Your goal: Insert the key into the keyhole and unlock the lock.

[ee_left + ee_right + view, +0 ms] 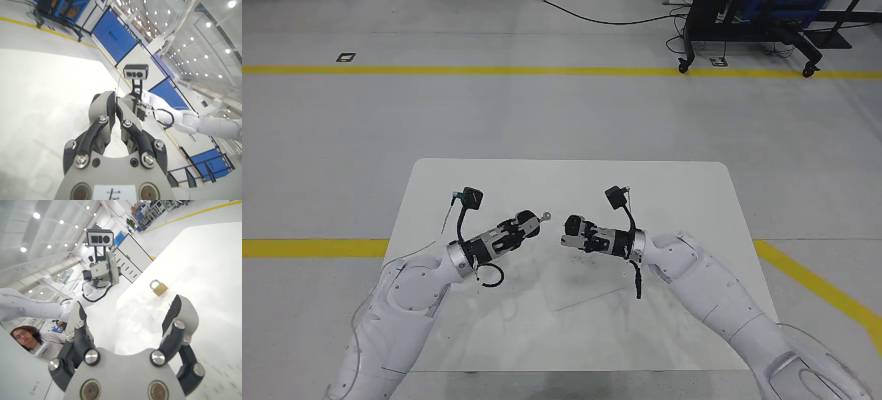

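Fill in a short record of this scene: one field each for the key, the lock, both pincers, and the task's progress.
key: pinched in the left pincer, held above the table
lock: brass, shackle looks closed, lying on the table, nothing touching it
left pincer: shut on the key
right pincer: open, empty, pointed toward the lock
progress: key and lock apart; key not yet in the keyhole

Lock [158, 288] on table [572, 330]; key [115, 94] in L gripper [534, 220], facing R gripper [567, 232] above mid-table.
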`<state>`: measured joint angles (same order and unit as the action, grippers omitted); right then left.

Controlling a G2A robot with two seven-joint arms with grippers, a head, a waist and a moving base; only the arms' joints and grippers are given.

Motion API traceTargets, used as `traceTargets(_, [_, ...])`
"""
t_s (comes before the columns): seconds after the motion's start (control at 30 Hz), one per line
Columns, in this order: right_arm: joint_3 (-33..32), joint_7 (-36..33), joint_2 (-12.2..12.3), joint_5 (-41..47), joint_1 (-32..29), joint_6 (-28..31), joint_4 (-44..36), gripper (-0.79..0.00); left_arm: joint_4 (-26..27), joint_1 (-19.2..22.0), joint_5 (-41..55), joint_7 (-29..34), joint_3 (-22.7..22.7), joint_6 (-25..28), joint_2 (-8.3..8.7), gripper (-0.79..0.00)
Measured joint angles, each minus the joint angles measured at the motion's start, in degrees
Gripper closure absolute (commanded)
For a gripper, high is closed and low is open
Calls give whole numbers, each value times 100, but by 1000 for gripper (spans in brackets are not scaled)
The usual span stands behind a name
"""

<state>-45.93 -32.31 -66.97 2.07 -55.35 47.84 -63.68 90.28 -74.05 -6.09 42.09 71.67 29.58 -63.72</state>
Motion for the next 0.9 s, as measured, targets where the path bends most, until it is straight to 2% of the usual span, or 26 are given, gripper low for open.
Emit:
traceTargets(0.07, [-183, -278, 100, -5, -100, -124, -201, -763, -27, 137, 8, 717, -44, -23, 35, 0])
traceTargets(0.13, [-323, -514, 176, 75, -208, -226, -404, -533, -41, 196, 45, 1061, -121, 22, 43, 0])
traceTargets(0.2, [-464, -762, 251, 204, -339, -340, -640, -382, -60, 256, 91, 1213, -222, 58, 43, 0])
traceTargets(0.37, [-603, -1306, 356, 433, -556, -565, -999, -357, -106, 355, 38, 1169, -441, 146, 25, 0])
traceTargets(0.5, [-597, -1301, 358, 299, -580, -737, -1068, -332, -163, 390, 57, 1129, -490, 193, 30, 0])
traceTargets(0.83, [-594, -1347, 348, 357, -587, -633, -1086, -249, -175, 411, 21, 1086, -556, 248, 62, 0])
traceTargets(0.9, [-589, -1381, 347, 370, -584, -647, -1090, -197, -180, 418, 70, 1107, -585, 280, 66, 0])
